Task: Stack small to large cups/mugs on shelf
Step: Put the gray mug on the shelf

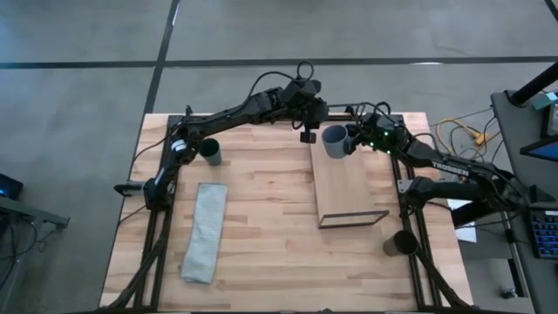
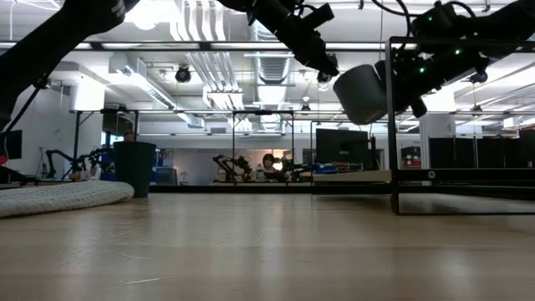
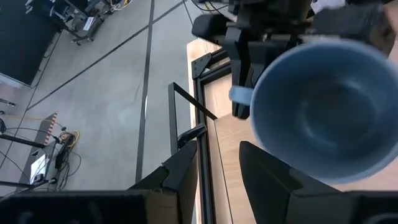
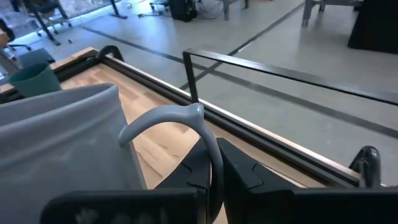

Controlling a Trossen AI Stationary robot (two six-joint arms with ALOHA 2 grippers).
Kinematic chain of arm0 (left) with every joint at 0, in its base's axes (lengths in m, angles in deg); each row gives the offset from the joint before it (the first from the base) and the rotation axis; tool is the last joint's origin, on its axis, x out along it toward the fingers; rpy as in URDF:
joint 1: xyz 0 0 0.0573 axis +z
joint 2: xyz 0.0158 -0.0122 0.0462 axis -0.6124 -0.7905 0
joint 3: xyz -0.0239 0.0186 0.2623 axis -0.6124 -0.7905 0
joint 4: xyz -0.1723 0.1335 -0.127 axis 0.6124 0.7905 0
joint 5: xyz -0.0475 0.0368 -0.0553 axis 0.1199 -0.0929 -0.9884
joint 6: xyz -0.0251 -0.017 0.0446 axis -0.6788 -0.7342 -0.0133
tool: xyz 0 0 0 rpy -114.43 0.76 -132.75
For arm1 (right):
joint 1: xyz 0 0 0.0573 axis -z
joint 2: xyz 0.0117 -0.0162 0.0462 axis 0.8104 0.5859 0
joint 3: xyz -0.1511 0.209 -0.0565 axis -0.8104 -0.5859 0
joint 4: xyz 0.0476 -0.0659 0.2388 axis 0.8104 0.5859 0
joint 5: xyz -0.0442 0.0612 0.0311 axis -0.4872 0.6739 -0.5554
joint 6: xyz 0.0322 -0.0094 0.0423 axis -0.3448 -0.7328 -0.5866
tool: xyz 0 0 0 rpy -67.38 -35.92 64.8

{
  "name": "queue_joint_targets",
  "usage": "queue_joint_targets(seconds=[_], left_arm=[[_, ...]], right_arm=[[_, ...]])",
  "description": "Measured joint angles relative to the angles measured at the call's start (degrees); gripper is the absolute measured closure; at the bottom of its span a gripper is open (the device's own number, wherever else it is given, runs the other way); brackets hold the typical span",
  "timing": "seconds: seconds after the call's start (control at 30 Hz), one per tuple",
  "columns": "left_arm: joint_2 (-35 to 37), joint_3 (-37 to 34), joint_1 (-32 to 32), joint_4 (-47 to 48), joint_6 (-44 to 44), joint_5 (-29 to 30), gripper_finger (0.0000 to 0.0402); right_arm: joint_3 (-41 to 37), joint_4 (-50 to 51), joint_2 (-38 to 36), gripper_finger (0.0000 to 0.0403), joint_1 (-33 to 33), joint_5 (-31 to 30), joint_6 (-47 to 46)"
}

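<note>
Blue-grey mug (image 1: 334, 140) hangs in the air over the far end of the shelf (image 1: 347, 187), tilted, carried by its side handle; the right pincer (image 1: 355, 139) is closed on that handle, its two fingers pinched tight around the curved loop in the right wrist view; in the low view the mug (image 2: 362, 93) is well clear of the board beneath it; the left pincer (image 1: 308, 131) hovers just beside the mug on its other side, fingers parted a little and gripping nothing, with the mug's open mouth filling the left wrist view ahead of it; the dark green cup (image 1: 210, 151) stands upright on the table near the left arm's base, well apart from the shelf; the dark brown-black cup (image 1: 400, 242) stands near the table's right edge, beside the shelf's near corner; a long grey folded cloth (image 1: 205, 231) lies flat on the left part of the table
</note>
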Motion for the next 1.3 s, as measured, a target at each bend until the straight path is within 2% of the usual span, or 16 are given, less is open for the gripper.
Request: queue_joint_targets(seconds=[0.2, 0.43, 0.63, 0.8, 0.97, 1.3], left_arm=[[0.0, -0.1, 0.0, 0.0, -0.1, 0.0, 0.0297], [0.0, -0.8, 0.0, 0.1, -0.1, -0.1, 0.0297], [0.0, -0.8, 0.0, 0.1, -0.1, -0.1, 0.0297], [0.0, -0.8, 0.0, 0.0, -0.1, 0.0, 0.0297], [0.0, -0.8, 0.0, 0.0, -0.1, 0.0, 0.0297], [0.0, -0.8, 0.0, 0.0, -0.1, 0.1, 0.0297]], right_arm=[[-0.5, -1.5, 4.6, 0.039, 0.0, -5.8, 0.0], [-0.6, -7.3, 11.4, 0.039, 0.1, -7.0, 0.0], [-0.6, -10.4, 16.1, 0.039, 0.1, -15.1, -3.8], [-0.9, -12.7, 19.5, 0.039, 0.1, -15.9, -6.0], [-2.0, -17.9, 22.2, 0.039, 0.1, -19.7, -9.7], [-5.4, -21.3, 22.2, 0.039, 0.1, -19.8, -9.6]])
